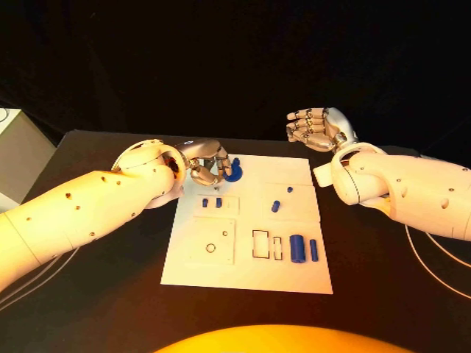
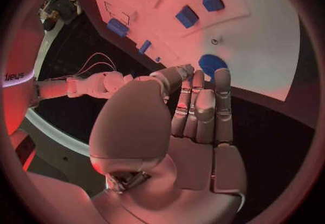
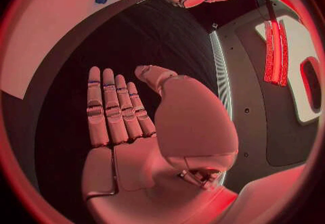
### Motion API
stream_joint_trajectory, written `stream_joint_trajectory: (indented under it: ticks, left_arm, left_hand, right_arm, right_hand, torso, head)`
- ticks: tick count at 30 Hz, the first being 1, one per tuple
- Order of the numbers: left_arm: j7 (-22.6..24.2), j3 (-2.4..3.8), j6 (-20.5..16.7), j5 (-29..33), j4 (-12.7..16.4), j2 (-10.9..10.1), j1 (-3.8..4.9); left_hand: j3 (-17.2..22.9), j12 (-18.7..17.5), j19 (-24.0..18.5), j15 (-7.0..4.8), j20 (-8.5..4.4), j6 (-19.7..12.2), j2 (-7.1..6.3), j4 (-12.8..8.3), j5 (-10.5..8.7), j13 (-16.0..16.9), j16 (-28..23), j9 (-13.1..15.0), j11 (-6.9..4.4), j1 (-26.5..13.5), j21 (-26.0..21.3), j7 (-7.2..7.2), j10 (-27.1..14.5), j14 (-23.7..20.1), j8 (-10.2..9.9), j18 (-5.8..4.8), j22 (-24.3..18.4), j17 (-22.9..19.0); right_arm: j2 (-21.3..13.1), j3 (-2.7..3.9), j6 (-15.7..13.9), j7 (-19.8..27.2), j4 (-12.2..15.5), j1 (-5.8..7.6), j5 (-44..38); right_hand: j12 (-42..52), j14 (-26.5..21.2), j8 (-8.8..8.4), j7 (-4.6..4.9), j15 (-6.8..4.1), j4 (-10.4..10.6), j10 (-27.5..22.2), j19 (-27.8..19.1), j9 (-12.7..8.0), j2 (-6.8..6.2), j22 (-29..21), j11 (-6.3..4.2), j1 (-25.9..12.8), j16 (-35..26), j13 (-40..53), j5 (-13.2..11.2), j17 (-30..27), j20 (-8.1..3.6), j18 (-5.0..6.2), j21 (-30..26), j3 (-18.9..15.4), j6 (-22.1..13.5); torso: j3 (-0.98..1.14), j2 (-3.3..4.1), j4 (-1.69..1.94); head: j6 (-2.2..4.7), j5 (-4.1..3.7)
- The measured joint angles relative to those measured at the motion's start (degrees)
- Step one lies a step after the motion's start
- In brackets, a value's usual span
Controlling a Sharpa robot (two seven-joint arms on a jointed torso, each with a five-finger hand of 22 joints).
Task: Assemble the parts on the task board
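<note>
I have my left hand's fingers at the stiff, light blue plastic ring (image 1: pixel 233 174) upper-centre, though I can't tell whether they touch it; taking its rim looks best, my right hand (image 1: pixel 312 129) only part open.

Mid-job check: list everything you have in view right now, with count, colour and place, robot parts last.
Table: one, black, under everything.
Task board: one, white, at the middle of the table.
Round blue part: one, blue, at the board's far edge, at the left hand's fingers; contact cannot be told.
Small blue parts: several, blue, spread over the board's middle and near right area, the largest a cylinder.
Box: one, white, beside the table's far left corner.
Left hand: silver, fingers together, over the board's far left corner.
Right hand: silver, fingers straight, holding nothing, above the table beyond the board's far right corner.
</note>
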Motion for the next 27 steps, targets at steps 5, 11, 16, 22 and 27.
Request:
stream_joint_trajectory:
  ticks: [5,11,16,22,27]
  left_arm:
    - [-0.4,0.3,0.4,0.9,1.0,-1.6,-0.05]
    - [-1.1,0.38,1.0,0.9,0.9,-2.6,-0.2]
    - [-1.6,0.4,1.4,0.3,0.2,-2.5,-0.79]
    - [-2.0,0.3,1.5,-0.8,-1.2,-1.7,-1.29]
    - [-2.2,0.17,1.5,-1.7,-2.6,-1.1,-1.4]
  left_hand:
    - [-0.5,-0.3,0.0,0.0,0.0,0.1,-0.04,0.2,0.0,-0.1,0.0,0.0,0.0,0.0,0.0,-0.11,0.0,0.0,0.0,0.0,0.0,-0.2]
    - [-1.0,-0.8,-0.2,0.0,-0.2,0.3,-0.42,0.3,0.0,-0.1,0.0,0.0,-0.11,-0.4,0.0,-0.31,0.5,0.0,-0.2,0.0,0.0,-0.4]
    - [-1.2,-0.8,-0.2,0.0,-0.2,0.3,-0.42,0.4,0.0,-0.1,0.0,0.0,-0.11,-0.4,0.0,-0.31,0.5,0.0,-0.3,0.0,0.0,-0.5]
    - [-1.3,-1.1,-0.2,0.0,-0.2,0.3,-0.42,0.5,0.0,-0.1,0.0,0.0,-0.1,-0.4,0.0,-0.31,0.5,0.0,-0.4,0.01,-0.1,-0.6]
    - [-1.3,-1.1,-0.2,0.0,-0.2,0.3,-0.42,0.5,0.0,-0.1,0.0,0.0,-0.1,-0.4,0.0,-0.32,0.5,0.0,-0.4,0.01,-0.1,-0.6]
  right_arm:
    - [-0.1,-0.01,0.0,0.0,0.0,-0.04,0.0]
    - [-0.2,-0.02,0.0,0.0,0.0,-0.17,0.0]
    - [-0.2,-0.02,0.0,0.0,0.0,-0.21,0.0]
    - [-0.2,-0.02,0.1,0.0,0.0,-0.24,0.0]
    - [-0.2,-0.02,0.1,0.0,0.0,-0.25,0.0]
  right_hand:
    - [0.0,0.0,0.0,0.0,0.0,0.0,0.0,0.0,0.0,0.0,0.0,0.0,0.0,0.0,0.0,0.0,0.0,0.0,-0.01,0.0,0.0,0.0]
    - [0.0,0.0,0.0,0.0,0.0,0.0,0.0,0.0,0.0,0.0,0.0,0.0,0.0,0.0,0.0,0.0,0.0,0.0,0.0,0.0,0.0,0.0]
    - [0.0,0.0,0.0,0.0,0.0,0.0,0.0,0.0,0.0,0.0,0.0,0.0,0.0,0.0,0.0,0.0,0.0,0.0,0.0,0.0,0.0,0.0]
    - [0.0,0.0,0.0,0.0,0.0,0.0,0.0,0.0,0.0,-0.01,-0.1,0.0,0.0,0.0,0.0,0.0,-0.1,0.0,0.0,0.0,0.0,0.0]
    - [0.0,0.0,0.0,0.0,0.0,0.0,0.0,0.0,0.0,-0.01,-0.1,0.0,0.0,0.0,0.0,0.0,-0.1,0.0,0.0,0.0,0.0,0.0]
  torso:
    - [-0.01,0.01,0.01]
    - [-0.01,0.11,-0.03]
    - [0.02,0.17,-0.03]
    - [0.02,0.25,-0.12]
    - [0.09,0.26,-0.14]
  head:
    - [0.0,0.09]
    - [-0.09,0.23]
    - [-0.16,0.31]
    - [-0.26,0.42]
    - [-0.31,0.48]
